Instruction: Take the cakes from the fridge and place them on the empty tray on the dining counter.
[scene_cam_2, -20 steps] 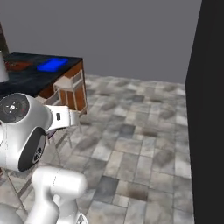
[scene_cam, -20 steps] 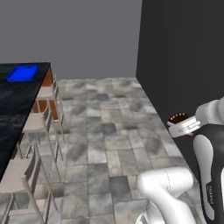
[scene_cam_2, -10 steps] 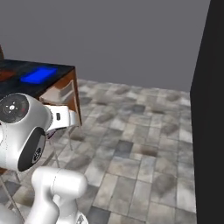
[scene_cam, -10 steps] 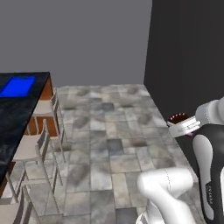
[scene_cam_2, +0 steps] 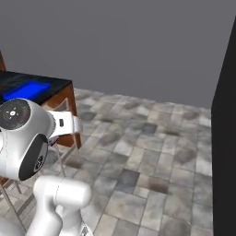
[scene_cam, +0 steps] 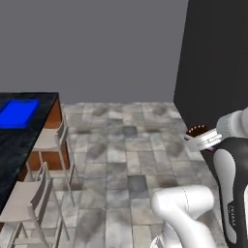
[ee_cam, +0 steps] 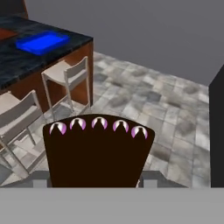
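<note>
The gripper clamps the dark brown cake slice between its fingers; the blue tray lies far ahead to their left on the black dining counter.

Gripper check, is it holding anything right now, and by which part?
Yes, the gripper holds the dark brown cake slice, gripped at its lower sides, near end.

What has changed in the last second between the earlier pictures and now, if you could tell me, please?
The base has turned, so the whole view has shifted: the blue tray and dining counter slid lower and nearer in the left base view, and the stools with them. The things themselves did not move. The tool stays closed on the dark cake slice, carried at the same height.
</note>
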